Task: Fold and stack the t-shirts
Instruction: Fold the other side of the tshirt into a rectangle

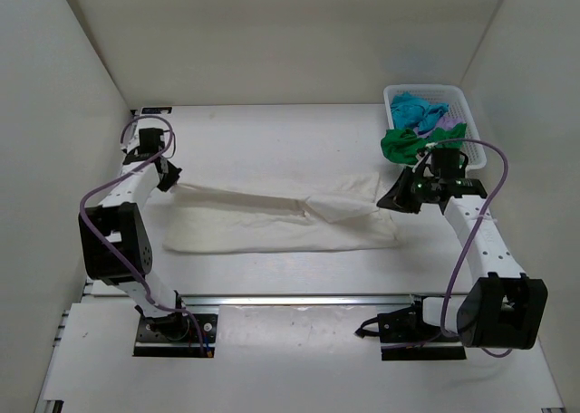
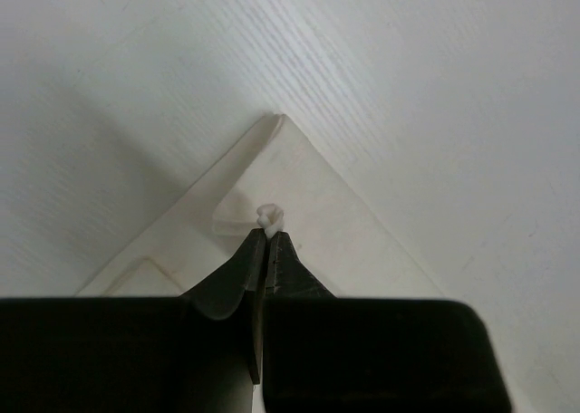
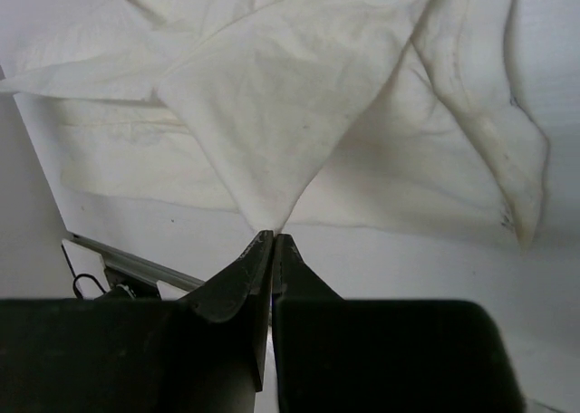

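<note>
Above the table point(image 1: 272, 132), the left gripper point(image 1: 172, 179) and right gripper point(image 1: 391, 198), jaws closed, each pinch a corner of the cream-white t-shirt point(image 1: 281, 218), stretched between them mid-table, with the coloured t-shirts point(image 1: 417, 114) heaped in the basket point(image 1: 426, 89) far right.

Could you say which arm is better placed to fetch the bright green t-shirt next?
Right, probably: the right gripper, though pinching the cream-white cloth t-shirt, sits just beside the bright green t-shirt.

Lilac t-shirt point(image 1: 443, 118) mostly hidden, perhaps under turquoise t-shirt point(image 1: 414, 111); basket point(image 1: 464, 103) front occluded.
</note>
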Robot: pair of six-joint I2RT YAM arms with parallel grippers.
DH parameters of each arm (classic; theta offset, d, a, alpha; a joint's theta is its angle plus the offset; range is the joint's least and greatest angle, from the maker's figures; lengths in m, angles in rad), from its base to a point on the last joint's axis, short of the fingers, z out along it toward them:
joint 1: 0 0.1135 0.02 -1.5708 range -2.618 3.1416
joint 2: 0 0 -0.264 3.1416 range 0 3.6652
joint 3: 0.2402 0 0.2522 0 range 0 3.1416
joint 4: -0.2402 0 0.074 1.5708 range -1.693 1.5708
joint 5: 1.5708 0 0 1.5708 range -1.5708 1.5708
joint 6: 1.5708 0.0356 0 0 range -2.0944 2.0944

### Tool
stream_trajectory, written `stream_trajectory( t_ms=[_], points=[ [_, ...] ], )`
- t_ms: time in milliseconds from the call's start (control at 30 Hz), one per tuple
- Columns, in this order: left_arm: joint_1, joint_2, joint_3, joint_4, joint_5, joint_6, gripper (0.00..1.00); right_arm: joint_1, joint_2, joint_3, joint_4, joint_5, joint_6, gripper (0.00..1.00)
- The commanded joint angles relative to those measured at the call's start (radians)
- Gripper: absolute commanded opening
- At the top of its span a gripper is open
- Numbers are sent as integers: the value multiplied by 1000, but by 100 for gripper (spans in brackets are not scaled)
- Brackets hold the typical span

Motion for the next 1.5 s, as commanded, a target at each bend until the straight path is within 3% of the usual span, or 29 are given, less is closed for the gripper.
stream_trajectory(
  t_ms=[0, 267, 433, 600, 667, 867, 933, 967, 1033, 1067, 1133, 1167, 1300, 1400, 1467],
  points=[
    [5, -63, -27, 17, -20, 12, 0, -36, -52, -35, 12, -30, -1, 1],
    [0, -94, -34, 10, -17, 17, 0, -8, -111, 10, -43, 17, -1, 0],
    [-4, -98, -106, 15, -48, 40, 0, -82, -117, -206, 9, 27, -27, 0],
    [13, -102, -175, 30, -74, 61, 1, -76, -132, -205, -23, 89, -64, 0],
    [5, -102, -181, 27, -86, 76, 6, -74, -132, -217, -14, 83, -62, 0],
    [11, -98, -200, 21, -80, 78, 36, -73, -129, -294, 23, 125, -51, 1],
    [13, -109, -188, 12, -74, 75, 54, -80, -114, -309, 20, 142, -58, 8],
    [-4, -120, -180, -3, -86, 64, 64, -77, -115, -308, 23, 142, -56, 17],
    [-29, -154, -151, -2, -88, 61, 75, -38, -126, -285, 14, 171, -47, 27],
    [-61, -164, -120, -8, -94, 58, 76, -13, -134, -250, 8, 210, -47, 29],
    [-99, -181, -68, -17, -109, 66, 70, 100, -155, -205, 1, 273, -16, 30],
    [-154, -180, -32, -17, -108, 72, 59, 125, -160, -175, 11, 305, -7, 29],
    [-257, -212, -37, -11, -43, 70, 23, 341, -142, -138, 64, 314, 40, 2],
    [-358, -241, -108, 18, 20, 70, 13, 444, -36, -141, 61, 359, 50, 1],
    [-432, -244, -140, 29, 67, 70, 12, 522, 32, -130, 90, 416, 45, 8]
  ],
)
